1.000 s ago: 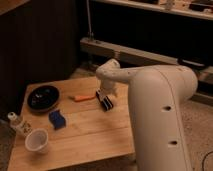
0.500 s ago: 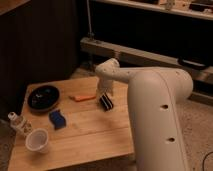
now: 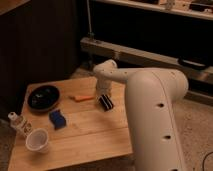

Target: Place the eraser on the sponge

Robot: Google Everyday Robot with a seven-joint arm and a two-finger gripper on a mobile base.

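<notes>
The eraser (image 3: 106, 103), a small black block with white stripes, lies tilted on the wooden table (image 3: 85, 132) near its right edge. My gripper (image 3: 103, 96) reaches down at the end of the white arm and sits right over the eraser's upper left end, hiding part of it. The bright blue sponge (image 3: 57, 119) lies flat on the table well to the left of the eraser, apart from the gripper, with nothing on it.
An orange stick (image 3: 81, 97) lies just left of the gripper. A black round dish (image 3: 43, 96) sits at the back left. A white cup (image 3: 36, 140) and a small white bottle (image 3: 17, 123) stand at the front left. My bulky white arm covers the table's right side.
The arm has shifted slightly and the gripper has sunk a little toward the eraser. The sponge, stick, dish and cup have stayed where they were.
</notes>
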